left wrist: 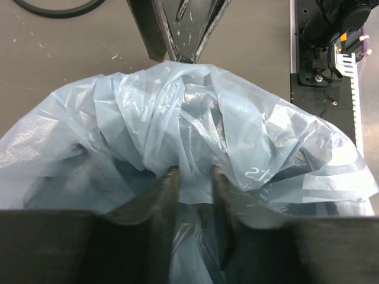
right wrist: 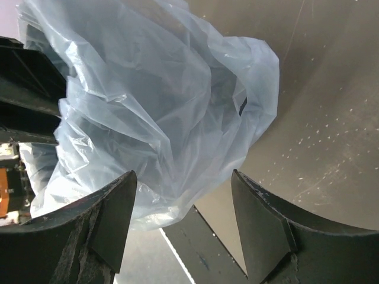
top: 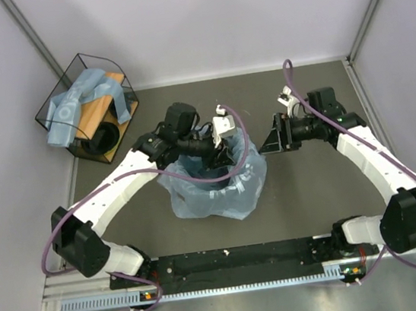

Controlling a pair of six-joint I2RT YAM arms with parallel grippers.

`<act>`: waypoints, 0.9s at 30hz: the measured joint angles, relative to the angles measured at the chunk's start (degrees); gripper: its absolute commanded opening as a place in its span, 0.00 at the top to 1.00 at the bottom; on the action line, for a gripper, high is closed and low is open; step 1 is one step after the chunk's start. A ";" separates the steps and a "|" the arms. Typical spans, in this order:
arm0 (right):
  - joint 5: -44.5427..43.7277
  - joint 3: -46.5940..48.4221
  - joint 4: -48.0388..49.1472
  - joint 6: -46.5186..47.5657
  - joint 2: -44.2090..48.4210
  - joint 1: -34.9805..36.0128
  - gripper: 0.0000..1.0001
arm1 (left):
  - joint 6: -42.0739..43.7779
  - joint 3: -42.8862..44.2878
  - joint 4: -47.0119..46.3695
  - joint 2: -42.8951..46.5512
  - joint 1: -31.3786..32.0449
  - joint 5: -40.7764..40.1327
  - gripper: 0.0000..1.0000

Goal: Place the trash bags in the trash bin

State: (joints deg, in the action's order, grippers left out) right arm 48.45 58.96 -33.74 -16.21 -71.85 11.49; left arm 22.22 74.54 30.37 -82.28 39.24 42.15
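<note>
Crowding trash bags [top: 232, 191]: both grippers [left wrist: 193, 177]; basket [top: 86, 102] apart.

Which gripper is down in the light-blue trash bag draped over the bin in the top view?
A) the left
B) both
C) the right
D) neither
A: the left gripper is down in the trash bag, and its wrist view shows film between its fingers. The right gripper is at the bag's right edge, open.
</note>
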 measured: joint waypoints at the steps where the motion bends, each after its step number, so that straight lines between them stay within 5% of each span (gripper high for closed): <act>1: 0.74 -0.48 0.72 -0.35 -0.37 0.00 0.35 | -0.46 -0.11 -0.66 -0.17 0.07 -0.02 0.85; 3: 1.68 -1.29 1.75 -0.87 -1.40 0.00 0.36 | -0.85 -0.28 -1.90 -0.74 0.15 -0.28 1.00; 14: 4.83 -2.29 8.04 -3.54 -7.45 0.35 0.38 | 2.03 -9.16 -4.79 -5.46 0.20 -3.98 1.00; 22: 4.85 -1.97 6.80 -2.10 -6.84 -0.42 0.46 | 1.99 -5.79 -0.07 -4.83 0.17 -6.29 0.56; 27: 0.42 4.17 -1.84 6.71 -5.27 -4.04 0.50 | 2.75 -1.38 5.44 1.09 -0.15 -7.34 0.48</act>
State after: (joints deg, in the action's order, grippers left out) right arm 48.86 63.13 -35.57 -9.50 -77.12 7.44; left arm 24.97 73.17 35.81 -81.19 39.09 34.81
